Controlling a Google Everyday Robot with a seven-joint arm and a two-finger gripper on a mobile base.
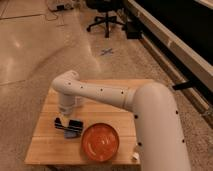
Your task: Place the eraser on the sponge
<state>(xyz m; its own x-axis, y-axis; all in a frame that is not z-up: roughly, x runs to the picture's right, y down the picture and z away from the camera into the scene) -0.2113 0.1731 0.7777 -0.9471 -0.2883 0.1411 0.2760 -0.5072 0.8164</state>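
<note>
My gripper (63, 119) low over the wooden table (50, 145); eraser (75, 125) on sponge (71, 133), beside the orange plate (100, 142).
</note>
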